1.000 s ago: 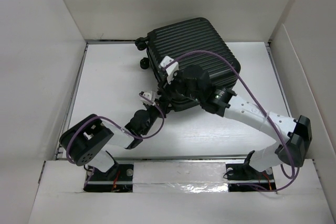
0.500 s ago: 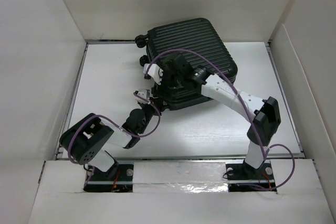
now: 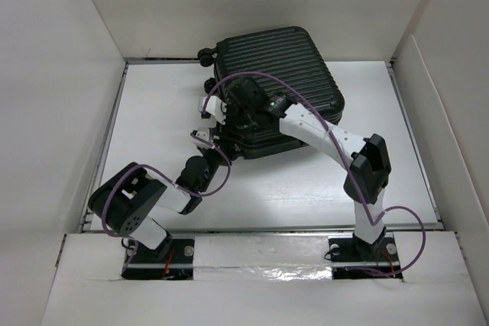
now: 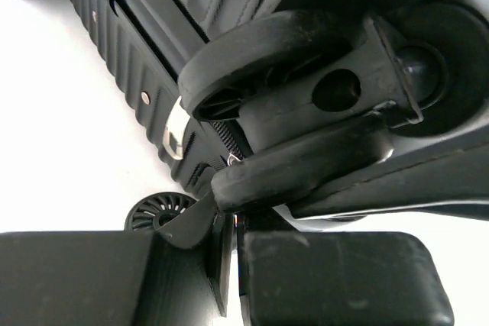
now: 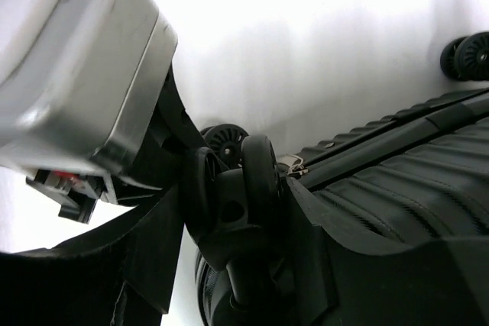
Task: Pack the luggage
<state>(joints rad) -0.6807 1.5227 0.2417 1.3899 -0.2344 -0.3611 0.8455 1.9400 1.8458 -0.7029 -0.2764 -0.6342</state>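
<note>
The luggage (image 3: 286, 66), a black ribbed hard-shell suitcase, lies closed at the back of the white table. Its side seam and zip run across the left wrist view (image 4: 114, 51) and the right wrist view (image 5: 397, 181). My right gripper (image 3: 216, 111) reaches over the lid to the near-left corner. Its fingers (image 5: 153, 242) press both sides of a twin wheel (image 5: 256, 169), so the right gripper (image 5: 233, 188) is shut on it. My left gripper (image 3: 203, 136) is shut just below that wheel (image 4: 260, 51). A thin black edge shows between the left gripper's (image 4: 233, 223) pads.
Tall white walls (image 3: 53, 74) box in the table on the left, back and right. A raised white ledge (image 3: 260, 253) runs along the near edge by the arm bases. Other luggage wheels (image 3: 205, 56) stick out at the back left. Purple cables (image 3: 244, 78) loop over both arms.
The right arm has folded back with its elbow nearer the base, and its gripper has come down to the corner wheel. The left gripper has edged left and away.
</note>
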